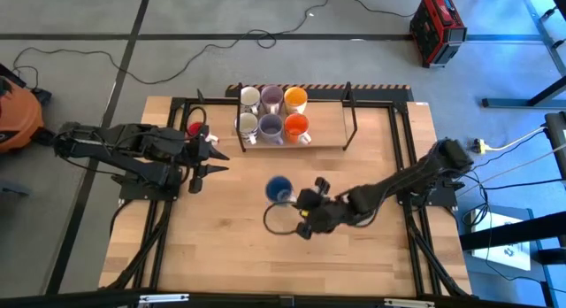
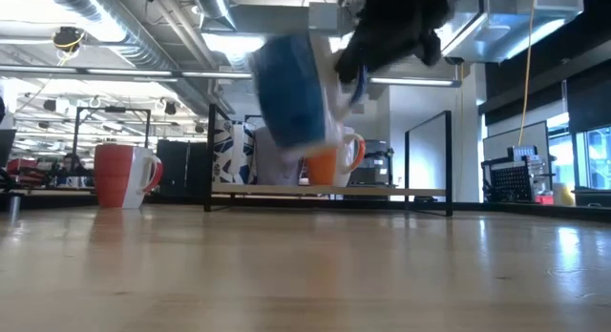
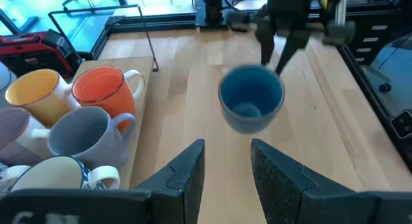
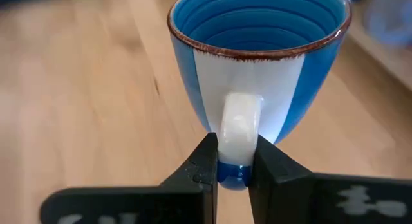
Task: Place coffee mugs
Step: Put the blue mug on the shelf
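A blue mug (image 1: pixel 279 188) with a white handle is up off the table near its middle, in my right gripper (image 1: pixel 302 207), which reaches in from the right. The low view shows the blue mug (image 2: pixel 291 89) in the air. Six mugs stand in two rows on a wooden board (image 1: pixel 325 131) at the far middle: white (image 1: pixel 250 97), lavender (image 1: pixel 271 98), yellow-orange (image 1: pixel 295 99), white (image 1: pixel 248 124), lavender (image 1: pixel 271 127) and orange (image 1: pixel 296 127). A red mug (image 1: pixel 193 129) stands on the table beside my left gripper (image 1: pixel 212 162), which is open and holds nothing. My right gripper (image 4: pixel 233 156) pinches the blue mug's white handle (image 4: pixel 239 121) between its two fingers, one finger on each flat side of the loop. The fingers come at it slanting down from the table's right side. The mug is lifted clear of the table, mouth up.
A black wire frame (image 1: pixel 352 113) stands around the board. Black rails (image 1: pixel 402 157) run along both sides of the table. A loop of dark cable (image 1: pixel 281 224) lies just near of the blue mug. Bare wood stretches across the near half of the table (image 1: pixel 265 264).
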`<control>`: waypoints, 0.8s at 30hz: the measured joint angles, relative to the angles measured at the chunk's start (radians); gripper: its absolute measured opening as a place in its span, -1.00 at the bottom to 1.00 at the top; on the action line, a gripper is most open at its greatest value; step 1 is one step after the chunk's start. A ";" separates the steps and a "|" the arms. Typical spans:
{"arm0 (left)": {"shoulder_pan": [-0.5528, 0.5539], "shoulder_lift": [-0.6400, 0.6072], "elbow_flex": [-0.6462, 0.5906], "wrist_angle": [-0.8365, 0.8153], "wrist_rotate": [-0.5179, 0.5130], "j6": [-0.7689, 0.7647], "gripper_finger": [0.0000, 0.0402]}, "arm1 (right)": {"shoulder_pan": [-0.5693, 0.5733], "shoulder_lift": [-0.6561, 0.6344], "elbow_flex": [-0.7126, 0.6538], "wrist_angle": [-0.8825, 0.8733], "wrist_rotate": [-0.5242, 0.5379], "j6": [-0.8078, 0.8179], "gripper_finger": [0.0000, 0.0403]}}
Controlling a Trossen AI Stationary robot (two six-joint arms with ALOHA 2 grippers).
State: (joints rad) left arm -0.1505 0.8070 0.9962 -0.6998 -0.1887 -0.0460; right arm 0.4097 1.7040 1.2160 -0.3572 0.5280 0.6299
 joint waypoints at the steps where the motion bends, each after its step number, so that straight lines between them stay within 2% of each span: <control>1: 0.000 0.000 0.000 0.000 0.000 0.000 -0.40 | 0.005 0.025 0.000 0.001 0.006 0.003 -0.84; 10: 0.000 0.000 0.000 0.001 0.000 0.003 -0.40 | 0.012 0.187 0.000 0.091 0.001 0.048 -0.84; 17: 0.000 0.000 0.000 0.001 0.000 0.003 -0.40 | 0.011 0.213 0.002 0.128 -0.006 0.053 -0.84; 19: 0.000 0.000 0.000 0.002 0.000 0.003 -0.40 | 0.011 0.213 0.002 0.121 -0.012 0.057 -0.77; 24: 0.000 0.000 0.000 0.002 0.000 0.003 -0.40 | 0.009 0.213 0.002 0.110 -0.069 0.059 -0.42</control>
State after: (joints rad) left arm -0.1505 0.8070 0.9962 -0.6979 -0.1890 -0.0432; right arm 0.4183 1.9167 1.2175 -0.2471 0.4592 0.6891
